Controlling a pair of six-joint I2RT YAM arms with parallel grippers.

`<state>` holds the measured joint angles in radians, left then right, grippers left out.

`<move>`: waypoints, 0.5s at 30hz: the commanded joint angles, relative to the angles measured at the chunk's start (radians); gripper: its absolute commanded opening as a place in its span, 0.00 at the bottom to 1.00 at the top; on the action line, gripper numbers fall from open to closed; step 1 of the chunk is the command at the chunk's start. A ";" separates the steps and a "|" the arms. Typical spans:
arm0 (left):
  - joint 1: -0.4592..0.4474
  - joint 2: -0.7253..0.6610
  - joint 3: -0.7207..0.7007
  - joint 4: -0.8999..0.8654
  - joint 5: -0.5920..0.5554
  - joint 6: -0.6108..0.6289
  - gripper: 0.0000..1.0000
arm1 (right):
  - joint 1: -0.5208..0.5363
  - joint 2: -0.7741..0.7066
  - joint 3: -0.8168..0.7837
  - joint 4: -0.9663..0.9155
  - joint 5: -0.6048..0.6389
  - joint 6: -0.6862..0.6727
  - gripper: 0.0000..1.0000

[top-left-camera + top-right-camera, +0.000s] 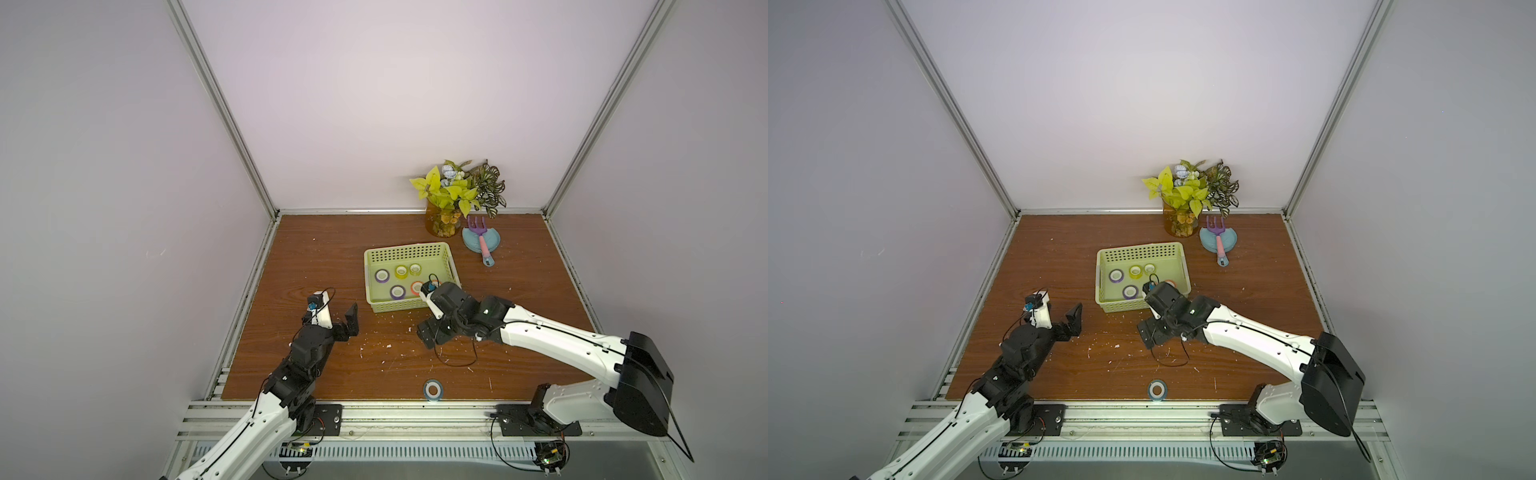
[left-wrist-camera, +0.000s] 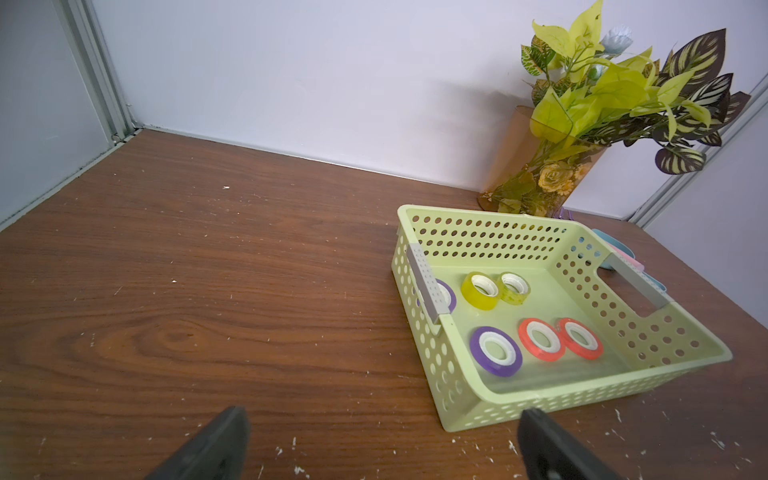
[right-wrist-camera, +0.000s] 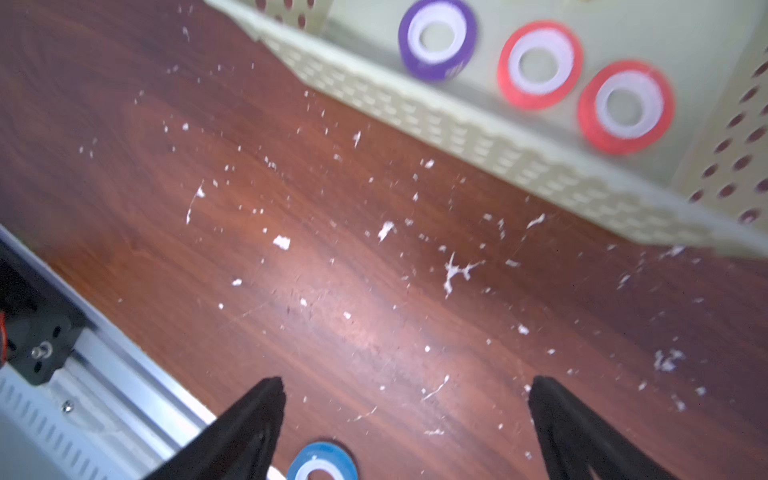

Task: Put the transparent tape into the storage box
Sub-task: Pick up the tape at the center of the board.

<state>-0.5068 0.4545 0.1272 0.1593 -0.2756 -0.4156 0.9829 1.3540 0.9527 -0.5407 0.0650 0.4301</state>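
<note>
The black left gripper (image 2: 382,415) and right gripper (image 3: 407,386) hang spread and empty near the shallow light-green perforated plastic storage box (image 1: 405,252) holding six coloured tape rolls (image 1: 397,292), seemingly ready for the blue transparent tape roll (image 1: 432,390) at the brown wooden desk's (image 1: 316,257) front edge.

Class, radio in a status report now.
Left hand, right hand open, empty. Six rolls in storage box; blue tape roll outside, on table. Nothing blocking it.

1. Storage box (image 1: 1139,250): on the counter (image 1: 1038,257), six tape rolls (image 1: 1116,275) visible inside.
2. Right arm (image 1: 1246,332): overlaps the box's near right corner, partly hiding an orange roll (image 1: 1170,284).
3. Blue tape roll (image 1: 1157,390): outside, well in front of the box.
4. Left hand (image 1: 1059,320): left of the box, apart.
</note>
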 commanded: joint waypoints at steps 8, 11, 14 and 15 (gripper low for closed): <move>0.011 -0.013 -0.010 -0.004 -0.013 -0.008 1.00 | 0.177 -0.021 -0.137 0.047 -0.042 0.246 0.96; 0.010 -0.014 -0.011 -0.004 -0.013 -0.008 0.99 | 0.226 0.007 -0.136 0.025 -0.022 0.291 0.96; 0.011 -0.014 -0.011 -0.003 -0.011 -0.008 1.00 | 0.270 0.037 -0.121 -0.005 0.000 0.323 0.96; 0.010 -0.013 -0.011 -0.004 -0.012 -0.008 0.99 | 0.284 0.050 -0.114 -0.015 0.004 0.331 0.96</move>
<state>-0.5068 0.4492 0.1272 0.1581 -0.2756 -0.4160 1.2423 1.3834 0.8097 -0.5236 0.0463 0.6971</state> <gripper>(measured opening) 0.995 0.962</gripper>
